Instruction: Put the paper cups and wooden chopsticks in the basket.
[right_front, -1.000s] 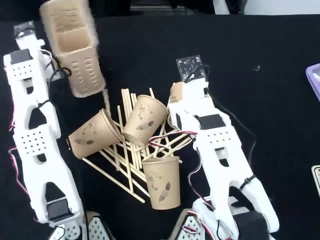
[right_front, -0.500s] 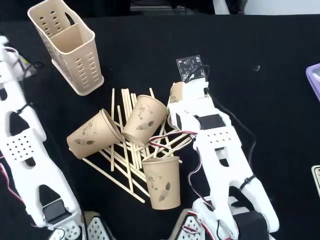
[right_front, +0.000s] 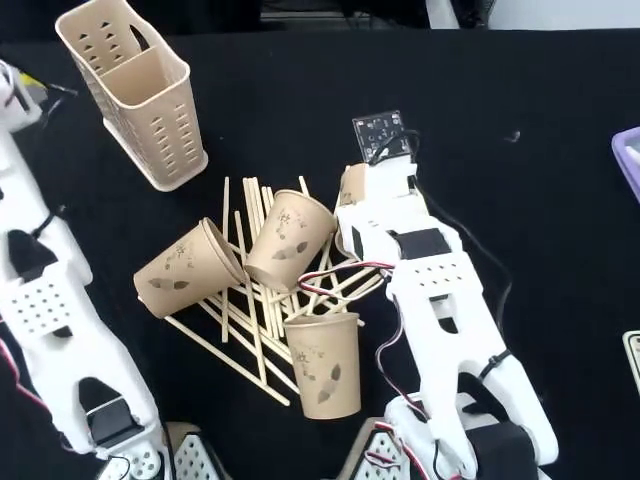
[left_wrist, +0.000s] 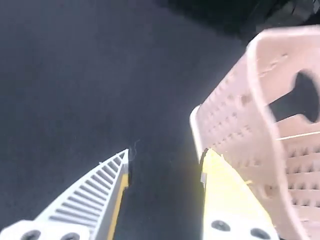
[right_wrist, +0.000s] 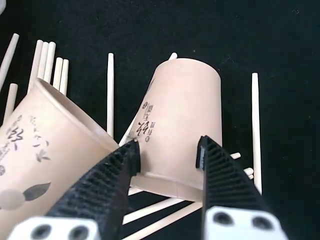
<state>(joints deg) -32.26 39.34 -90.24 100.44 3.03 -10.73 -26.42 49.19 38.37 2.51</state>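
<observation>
The beige slotted basket (right_front: 135, 95) stands at the back left. Four paper cups sit mid-table: one on its side at the left (right_front: 188, 270), one on its side in the middle (right_front: 290, 240), one on its side at the front (right_front: 326, 365), one partly hidden under my right gripper. Wooden chopsticks (right_front: 250, 320) lie scattered under and around them. My right gripper (right_wrist: 167, 151) is open and hovers over the cup to the right of the middle one, one finger on each side of it. My left gripper (left_wrist: 165, 162) is open with nothing in it, just beside the basket's wall (left_wrist: 250, 130), over bare black table.
The left arm (right_front: 45, 290) stands along the table's left edge and the right arm (right_front: 440, 300) runs up the middle. A purple object (right_front: 628, 160) pokes in at the right edge. Black cloth covers the table (right_front: 520, 90).
The basket, blurred and tilted a second ago, now stands still at the back left. The left arm has swung left, away from it. The right arm and cups have not moved.
</observation>
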